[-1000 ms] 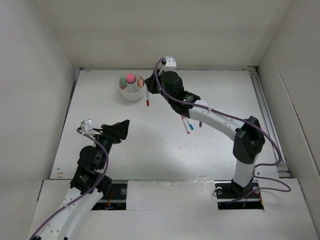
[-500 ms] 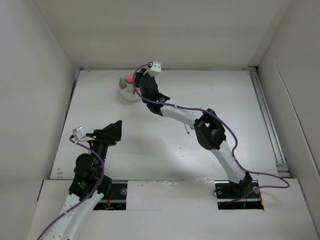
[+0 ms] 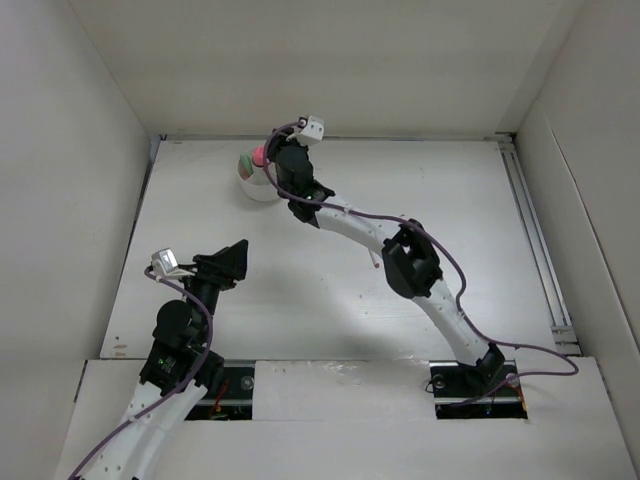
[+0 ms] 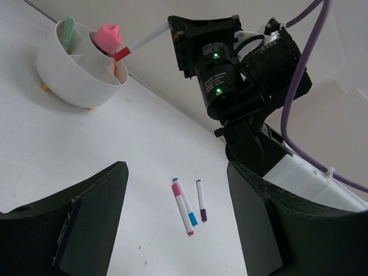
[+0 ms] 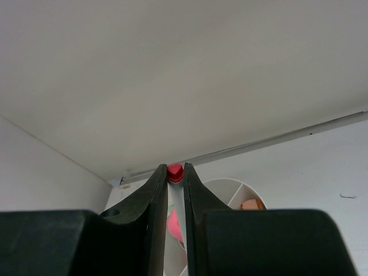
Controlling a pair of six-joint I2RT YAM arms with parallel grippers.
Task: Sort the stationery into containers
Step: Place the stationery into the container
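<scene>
The right gripper [image 5: 175,168] is nearly closed, its two black fingers [image 5: 154,195] pinched on a slim white pen with a red end [image 5: 175,172]. The pen's long axis runs across the fingers, red end down. In the left wrist view it slants down from the gripper toward the round white plastic cup with inner dividers [image 4: 72,80], and the red end hangs over the cup's rim just beside the pink-capped white bottle [image 4: 108,36] standing inside. I cannot tell whether the tip touches the bottle.

A pale green marker [image 4: 69,27] stands in another compartment of the cup, and a small orange piece [image 4: 119,69] sits low in a third.

The left gripper [image 4: 175,172] hovers above the bench with its jaws spread wide, holding nothing and well apart from the cup. Between its fingers, on the bench, lie a pink-capped pen [image 4: 183,210] and a blue-capped pen [image 4: 185,202] side by side and touching, with a purple pen [image 4: 200,200] just beside them, all three roughly parallel.

The bench [image 3: 470,200] is flat, matt white. Plain white panels [image 3: 330,60] wall it in at the back and on both sides, and the cup stands near the back left corner.
</scene>
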